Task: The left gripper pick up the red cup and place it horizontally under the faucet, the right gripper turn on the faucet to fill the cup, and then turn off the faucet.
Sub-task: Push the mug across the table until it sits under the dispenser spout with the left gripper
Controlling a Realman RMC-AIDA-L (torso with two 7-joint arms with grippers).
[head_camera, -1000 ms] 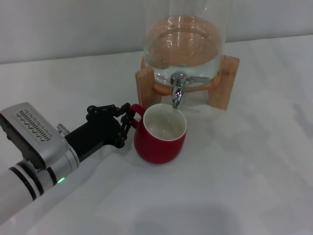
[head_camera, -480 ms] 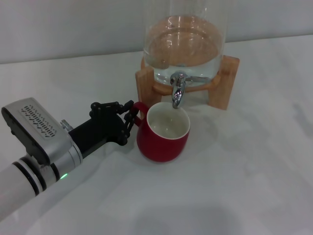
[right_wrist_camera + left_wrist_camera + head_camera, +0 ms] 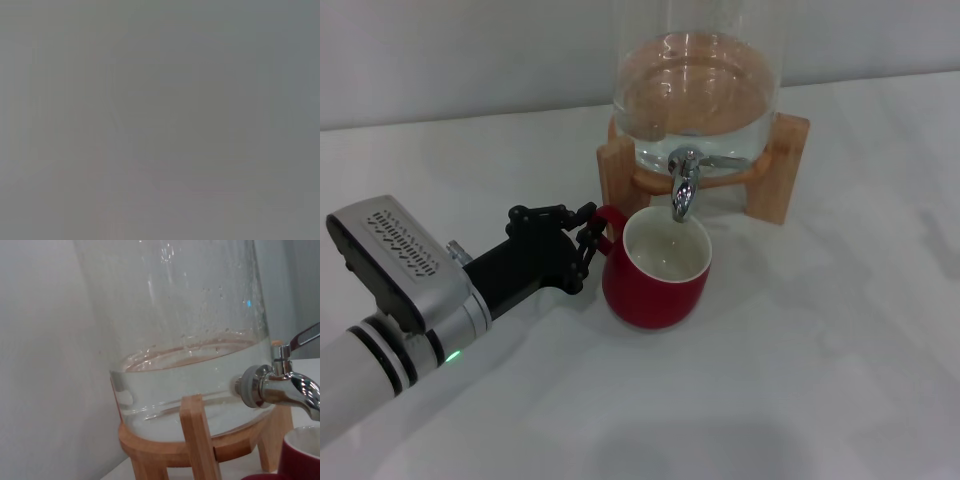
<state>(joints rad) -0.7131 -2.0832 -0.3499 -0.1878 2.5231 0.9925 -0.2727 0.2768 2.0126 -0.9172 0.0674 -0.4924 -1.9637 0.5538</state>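
Red cup [image 3: 656,272] stands upright on white bench [image 3: 820,350], mouth under faucet [image 3: 684,186]. Left end effector [image 3: 588,245], fingers clamped on loop handle, holds it from left. Ceramic looks stiff, glazed, breakable, likely slippery; handle offers surest purchase. Right end effector unseen.

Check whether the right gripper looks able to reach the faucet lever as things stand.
Probably yes, though the right gripper is not in view. The faucet lever sticks out toward the robot's right, where nothing stands beside it. The left gripper holds the red cup by its handle on the other side.
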